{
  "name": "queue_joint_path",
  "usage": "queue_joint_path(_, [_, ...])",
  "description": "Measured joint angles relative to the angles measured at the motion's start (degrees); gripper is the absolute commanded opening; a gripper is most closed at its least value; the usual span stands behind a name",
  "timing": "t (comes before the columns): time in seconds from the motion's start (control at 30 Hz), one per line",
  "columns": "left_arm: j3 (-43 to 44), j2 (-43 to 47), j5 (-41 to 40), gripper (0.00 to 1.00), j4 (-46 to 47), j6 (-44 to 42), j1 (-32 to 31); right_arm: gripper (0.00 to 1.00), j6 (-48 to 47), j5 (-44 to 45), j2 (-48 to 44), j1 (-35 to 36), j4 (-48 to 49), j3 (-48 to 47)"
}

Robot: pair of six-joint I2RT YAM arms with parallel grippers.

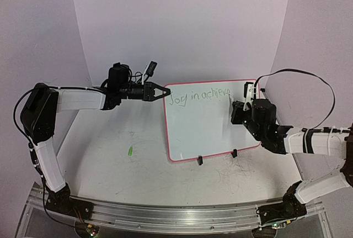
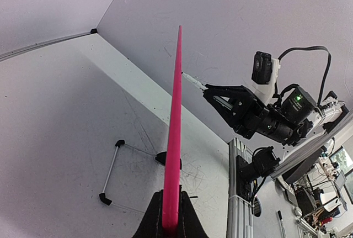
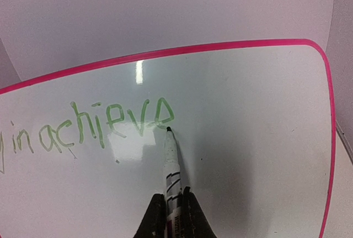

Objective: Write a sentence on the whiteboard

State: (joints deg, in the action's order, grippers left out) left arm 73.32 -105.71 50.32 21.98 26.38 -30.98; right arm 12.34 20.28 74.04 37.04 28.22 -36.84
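Two robot arms at a whiteboard, one steadying it while the other writes in green.

The whiteboard point(image 1: 212, 133) stands tilted on two black clip feet point(image 1: 199, 160), at the middle right of the counter point(image 1: 110, 155). The left claw point(image 1: 164, 91) is closed tight on the pink rim at the board's far left corner. The right claw point(image 3: 171, 216) is closed on a marker point(image 3: 171, 160), whose tip touches the board just after the sentence point(image 3: 110, 125), which so far reads "Joy in achieve". The board looks thin, stiff, light and glossy, so it would likely slide or tip under pen pressure. The rim is the safest place to hold it. The marker looks slim and smooth, and a firm grip low on the barrel suits it.
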Motion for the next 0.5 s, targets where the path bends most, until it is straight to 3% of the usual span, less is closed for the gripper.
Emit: queue_joint_path(0.5, [0.0,0.0,0.1,0.00,0.0,-0.5,0.0,0.00,-2.1,-0.7,-3.5,-2.1,-2.9,-1.9])
